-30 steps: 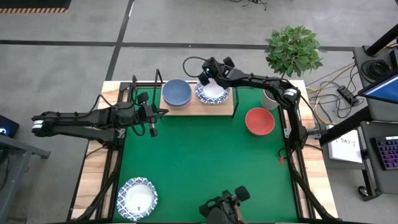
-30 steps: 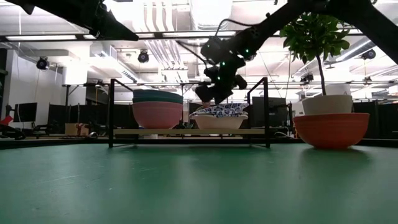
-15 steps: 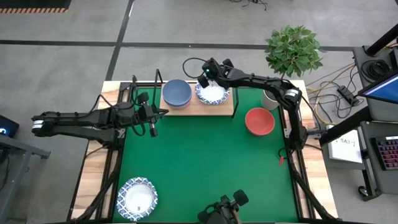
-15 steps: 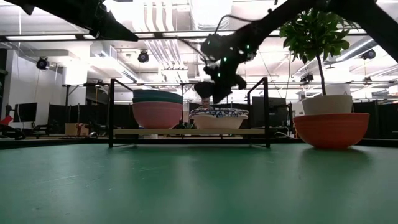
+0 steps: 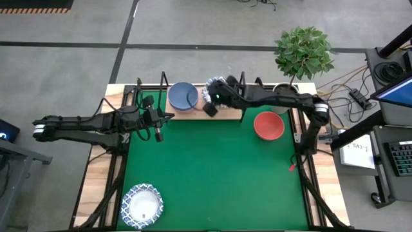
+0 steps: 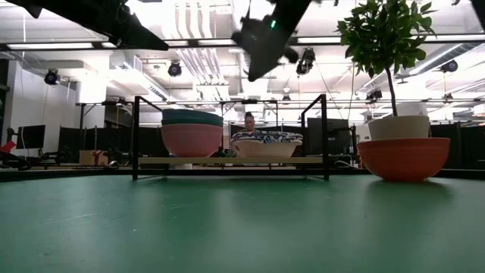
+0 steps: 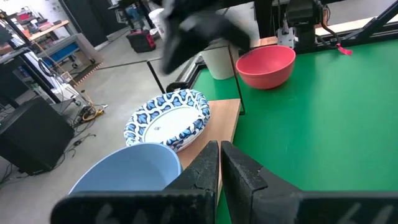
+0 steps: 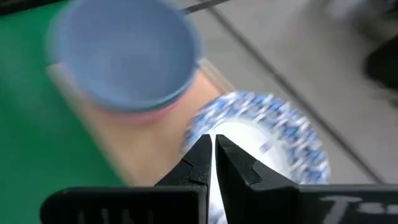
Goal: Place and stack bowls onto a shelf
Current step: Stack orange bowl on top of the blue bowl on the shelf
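Note:
On the light-wood shelf point(image 5: 193, 113) point(image 6: 227, 161), a grey-blue bowl point(image 5: 183, 96) point(image 8: 124, 56) tops a stack with green and pink bowls point(image 6: 192, 130) under it. Beside it, a blue-patterned white bowl point(image 7: 168, 121) point(image 8: 267, 127) sits level on another point(image 6: 267, 142). A red bowl point(image 5: 268, 125) and a second patterned bowl point(image 5: 142, 205) stand on the green mat. My right gripper point(image 5: 209, 106) point(image 6: 261, 38) point(image 8: 213, 158) hovers shut, high above the patterned stack. My left gripper point(image 5: 168, 116) point(image 7: 219, 158) waits shut, left of the shelf's near edge.
A potted plant point(image 5: 302, 51) in a white pot point(image 6: 398, 126) stands past the red bowl at the table's far right corner. Black wire uprights point(image 6: 136, 136) frame the shelf. The middle of the green mat point(image 5: 212, 167) is bare. A person shows far behind the shelf.
My right gripper has come off the patterned bowl's rim and risen well above the shelf, drifting a little toward the near edge. The patterned bowl, tilted on its stack a second ago, has dropped level onto the bowl beneath it.

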